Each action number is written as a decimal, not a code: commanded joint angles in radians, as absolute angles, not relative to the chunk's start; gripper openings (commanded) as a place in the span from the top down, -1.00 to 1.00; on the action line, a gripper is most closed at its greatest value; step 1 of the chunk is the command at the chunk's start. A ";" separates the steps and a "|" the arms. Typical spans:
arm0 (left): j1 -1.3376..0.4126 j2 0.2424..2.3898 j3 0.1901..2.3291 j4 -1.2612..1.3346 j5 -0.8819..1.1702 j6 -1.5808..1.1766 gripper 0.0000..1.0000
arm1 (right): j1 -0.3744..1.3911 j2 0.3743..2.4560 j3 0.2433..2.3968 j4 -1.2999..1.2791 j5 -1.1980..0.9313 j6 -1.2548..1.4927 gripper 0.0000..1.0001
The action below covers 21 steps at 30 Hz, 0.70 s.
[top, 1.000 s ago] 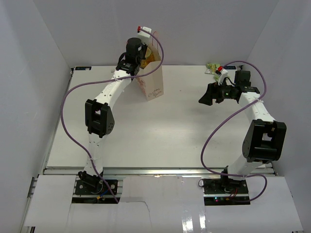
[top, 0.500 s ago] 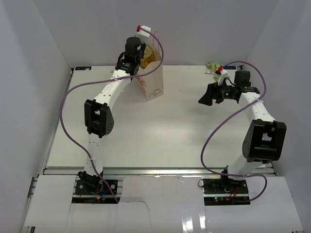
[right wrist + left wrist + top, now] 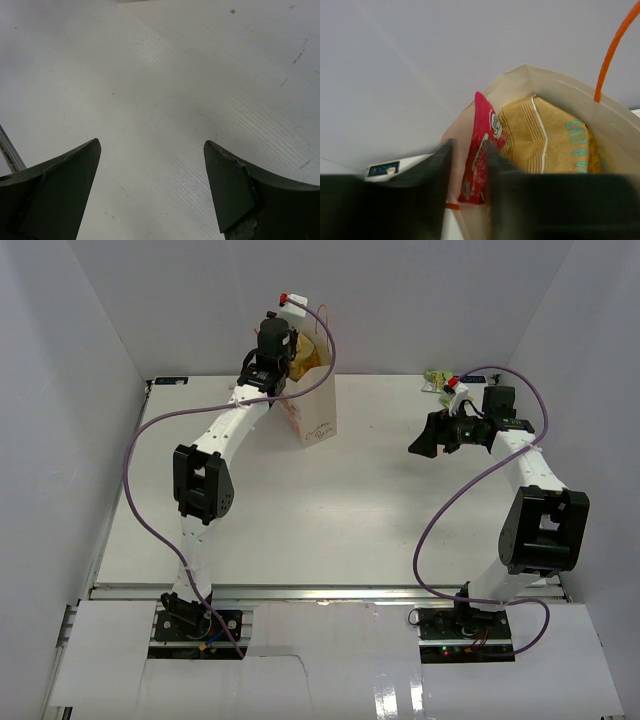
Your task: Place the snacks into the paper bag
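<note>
The left gripper [image 3: 468, 146] hangs over the paper bag [image 3: 318, 410]. A pink packet [image 3: 481, 125] shows between its narrow jaws, but I cannot tell if they grip it. The chip bag [image 3: 545, 135] sits inside. The right gripper [image 3: 150, 145] is wide open above the worktop [image 3: 350, 500].

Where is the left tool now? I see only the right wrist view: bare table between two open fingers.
Observer: The left tool is at the mouth of the upright paper bag.
Operator: Is anything inside the bag?
Observer: Yes, a tan chip bag and a pink packet stand inside it.
Operator: Are any snacks outside?
Observer: Small packets lie at the far edge, beyond the right tool.
</note>
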<state>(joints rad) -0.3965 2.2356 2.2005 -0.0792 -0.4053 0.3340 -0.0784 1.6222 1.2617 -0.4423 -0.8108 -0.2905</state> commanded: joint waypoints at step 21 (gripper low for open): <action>-0.396 1.668 1.895 -0.134 -0.005 -0.147 -0.85 | -0.090 2.113 2.007 -0.632 -0.117 -0.236 -0.92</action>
